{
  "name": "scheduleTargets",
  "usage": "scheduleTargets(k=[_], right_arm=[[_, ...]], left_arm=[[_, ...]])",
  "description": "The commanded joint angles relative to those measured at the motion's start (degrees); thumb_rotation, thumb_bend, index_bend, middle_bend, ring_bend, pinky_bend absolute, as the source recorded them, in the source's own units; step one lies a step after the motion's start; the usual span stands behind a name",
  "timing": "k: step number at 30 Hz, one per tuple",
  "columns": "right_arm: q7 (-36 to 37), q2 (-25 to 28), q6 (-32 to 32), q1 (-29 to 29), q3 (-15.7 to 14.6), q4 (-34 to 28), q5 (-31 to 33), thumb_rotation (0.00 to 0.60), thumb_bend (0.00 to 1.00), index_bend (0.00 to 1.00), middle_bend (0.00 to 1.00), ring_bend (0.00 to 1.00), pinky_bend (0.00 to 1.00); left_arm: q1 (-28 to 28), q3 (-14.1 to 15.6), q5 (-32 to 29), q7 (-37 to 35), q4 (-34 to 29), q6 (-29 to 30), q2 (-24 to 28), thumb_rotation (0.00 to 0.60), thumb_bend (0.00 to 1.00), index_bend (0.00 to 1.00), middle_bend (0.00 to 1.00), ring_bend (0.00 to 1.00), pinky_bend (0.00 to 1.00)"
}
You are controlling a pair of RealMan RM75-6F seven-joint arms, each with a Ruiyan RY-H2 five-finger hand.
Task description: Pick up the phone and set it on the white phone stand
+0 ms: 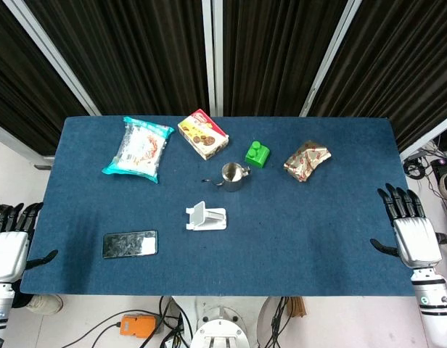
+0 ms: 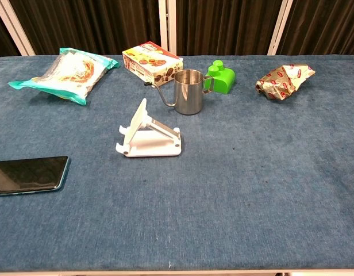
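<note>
The phone [image 1: 130,243] lies flat, screen up, near the front left of the blue table; in the chest view the phone [image 2: 29,175] reaches the left edge of the frame. The white phone stand [image 1: 206,216] sits at the table's middle, its back plate tilted up, also seen as the stand [image 2: 149,136] in the chest view. My left hand [image 1: 11,243] hangs off the left table edge, fingers spread, holding nothing. My right hand [image 1: 410,225] sits at the right table edge, fingers spread, holding nothing. Neither hand shows in the chest view.
Behind the stand is a steel cup [image 1: 233,175]. Further back lie a snack bag [image 1: 138,148], a biscuit box [image 1: 202,134], a green block [image 1: 257,154] and a crumpled foil packet [image 1: 307,160]. The blue cloth [image 1: 310,232] covers the table.
</note>
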Motion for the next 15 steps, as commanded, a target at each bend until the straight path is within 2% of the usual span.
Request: scheduleTargets(k=[1,8,15], right_arm=[[-0.2,0.3,0.1,0.1,0.3,-0.4,0.2,0.6,0.18,0.0,0.0,0.0,0.0],[0.7,2.5,1.5,-0.3,1.1,-1.8,0.7,0.6,0.18,0.0,0.0,0.0,0.0],[1.3,4.5,3.0,-1.0,1.8,-2.8,1.2,0.6,0.18,0.0,0.0,0.0,0.0]], left_arm=[[-0.1,-0.2,-0.1,0.3,0.0,-0.1,-0.2,0.6,0.04,0.06,0.1,0.0,0.0],[-2.8,-0.6,2.2,3.7,-2.9,-2.2,-0.8,0.6,0.07,0.06,0.1,0.01,0.0],[-8.9,0.1,3.2,8.3,-6.6,-12.0,-3.4,0.6,0.14,0.14,0.13,0.03,0.0]])
